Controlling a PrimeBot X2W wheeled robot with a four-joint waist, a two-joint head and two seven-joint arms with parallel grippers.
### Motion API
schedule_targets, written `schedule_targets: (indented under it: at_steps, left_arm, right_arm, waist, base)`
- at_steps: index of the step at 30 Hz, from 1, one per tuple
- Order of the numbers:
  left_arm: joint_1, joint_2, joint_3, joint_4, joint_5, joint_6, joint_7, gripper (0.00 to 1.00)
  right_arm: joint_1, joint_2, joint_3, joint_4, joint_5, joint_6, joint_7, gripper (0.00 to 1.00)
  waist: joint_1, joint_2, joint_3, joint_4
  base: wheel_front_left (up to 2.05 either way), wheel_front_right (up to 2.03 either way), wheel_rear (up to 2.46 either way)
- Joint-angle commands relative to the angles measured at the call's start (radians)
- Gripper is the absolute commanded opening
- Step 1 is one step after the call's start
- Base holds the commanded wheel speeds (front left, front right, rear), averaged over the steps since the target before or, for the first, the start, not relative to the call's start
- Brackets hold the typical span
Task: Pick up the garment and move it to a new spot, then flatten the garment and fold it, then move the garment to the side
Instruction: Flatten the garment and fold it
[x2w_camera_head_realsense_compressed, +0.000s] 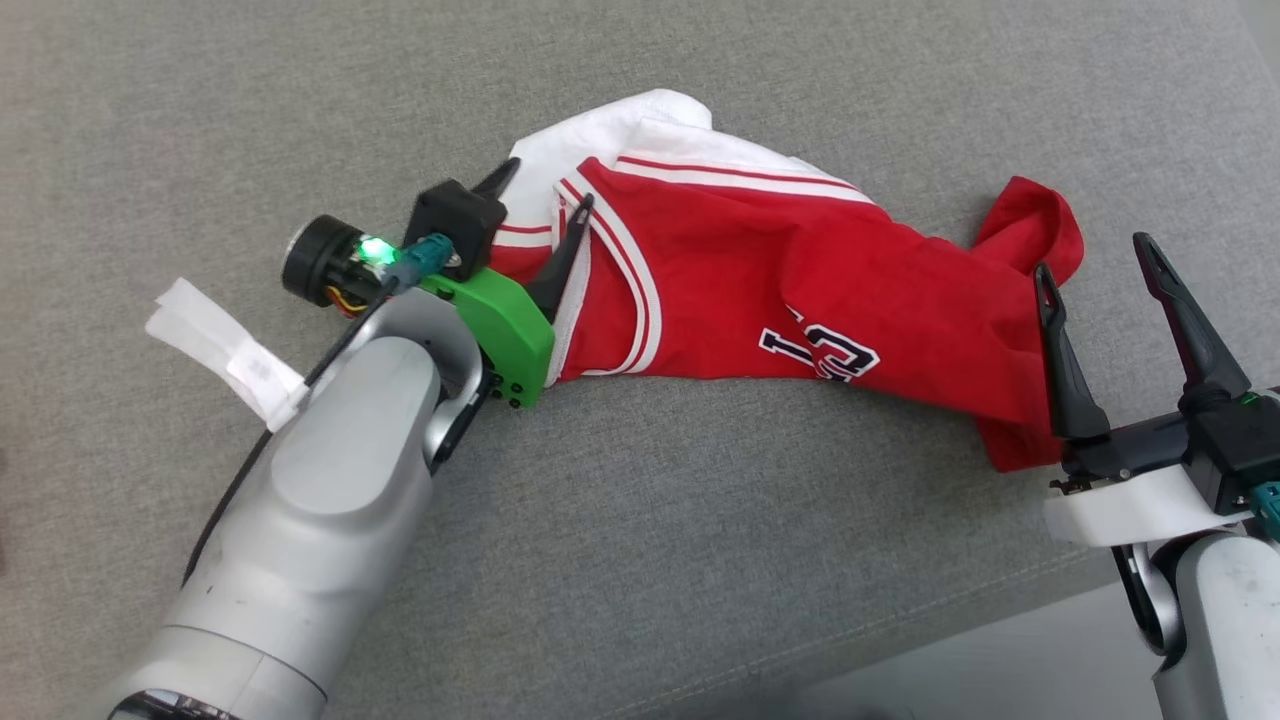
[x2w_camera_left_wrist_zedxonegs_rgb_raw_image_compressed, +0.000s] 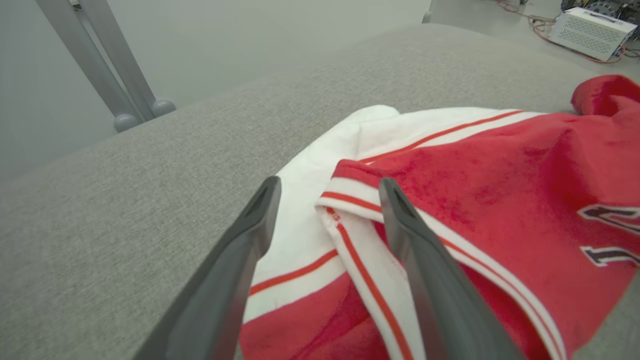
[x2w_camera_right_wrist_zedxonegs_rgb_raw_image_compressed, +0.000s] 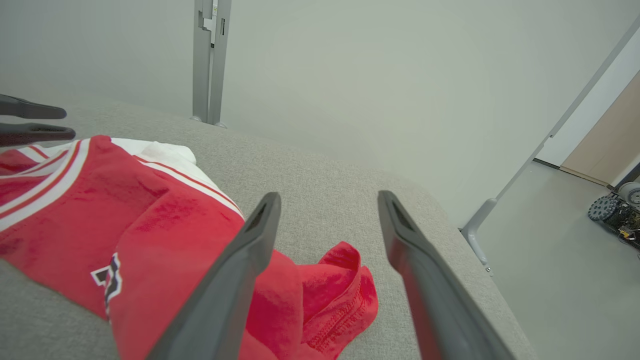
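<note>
Red garment (x2w_camera_head_realsense_compressed: 760, 270) on grey cushion (x2w_camera_head_realsense_compressed: 700, 500), left gripper (x2w_camera_head_realsense_compressed: 548, 183) wide astride its trim, right gripper (x2w_camera_head_realsense_compressed: 1095, 255) wide, empty

Even, soft, shadowless light; wrist views look slightly blurred, perhaps warped at the edges.

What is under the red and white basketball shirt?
The crumpled red and white basketball shirt lies on a grey woven cushion. Anything beneath its folds is covered.
</note>
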Motion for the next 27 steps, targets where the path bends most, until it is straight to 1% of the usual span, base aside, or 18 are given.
schedule_targets:
  at_steps: [1,4,6,8,11,14,16,18,21,25,27]
  left_arm:
    - [-0.024,0.003,0.004,0.036,-0.007,-0.002,0.006,1.00]
    - [-0.063,-0.009,-0.003,0.105,-0.035,-0.002,0.010,1.00]
    - [-0.069,-0.017,-0.036,0.123,-0.076,-0.002,0.031,1.00]
    - [-0.081,-0.020,-0.078,0.119,-0.118,-0.002,0.040,1.00]
    - [-0.097,-0.006,-0.131,0.112,-0.173,-0.002,0.033,1.00]
    - [-0.111,0.001,-0.177,0.108,-0.212,-0.002,0.037,1.00]
    - [-0.112,0.009,-0.231,0.097,-0.234,-0.002,0.050,1.00]
    - [-0.123,0.028,-0.273,0.077,-0.249,-0.002,0.025,0.00]
    - [-0.150,0.048,-0.300,0.067,-0.270,-0.002,-0.029,0.00]
    - [-0.164,0.066,-0.288,0.057,-0.261,0.000,-0.090,0.00]
    - [-0.164,0.079,-0.273,0.033,-0.246,0.014,-0.107,0.00]
  right_arm:
    - [-0.012,0.009,0.003,-0.005,0.006,-0.002,0.000,1.00]
    - [-0.014,0.020,0.003,-0.006,0.008,-0.002,0.000,1.00]
    - [-0.019,0.021,0.008,-0.004,0.011,-0.002,0.000,1.00]
    - [-0.025,0.023,0.011,-0.004,0.013,-0.002,0.000,1.00]
    - [-0.034,0.027,0.018,-0.007,0.011,-0.002,0.000,1.00]
    - [-0.045,0.028,0.020,-0.010,0.011,-0.002,0.000,1.00]
    - [-0.048,0.029,0.021,-0.011,0.012,-0.002,0.000,1.00]
    - [-0.048,0.029,0.021,-0.010,0.012,-0.002,0.000,1.00]
    - [-0.046,0.029,0.016,-0.008,0.014,-0.002,0.000,1.00]
    - [-0.034,0.026,0.020,-0.001,0.021,-0.002,0.000,1.00]
    - [-0.027,0.023,0.021,0.003,0.023,-0.002,0.000,1.00]
  waist:
    - [0.0000,0.0000,0.047,-0.047]
    - [0.0000,0.0000,0.057,-0.050]
    - [0.0000,0.0000,0.063,-0.050]
    - [0.0000,0.0000,0.068,-0.048]
    - [0.0000,0.0000,0.076,-0.044]
    - [0.0000,0.0000,0.081,-0.037]
    - [0.0000,0.0000,0.080,-0.033]
    - [0.0000,0.0000,0.078,-0.026]
    - [0.0000,0.0000,0.064,-0.005]
    - [0.0000,0.0000,0.031,0.038]
    - [0.0000,0.0000,0.007,0.064]
  base:
    - [0.00,0.00,0.00]
    - [0.00,0.00,0.00]
    - [0.00,0.00,0.00]
    - [0.00,0.00,0.00]
    - [0.00,0.00,0.00]
    - [0.00,0.00,0.00]
    - [0.00,0.00,0.00]
    - [0.00,0.00,0.00]
    - [0.00,0.00,0.00]
    - [0.00,0.00,0.00]
    - [0.00,0.00,0.00]
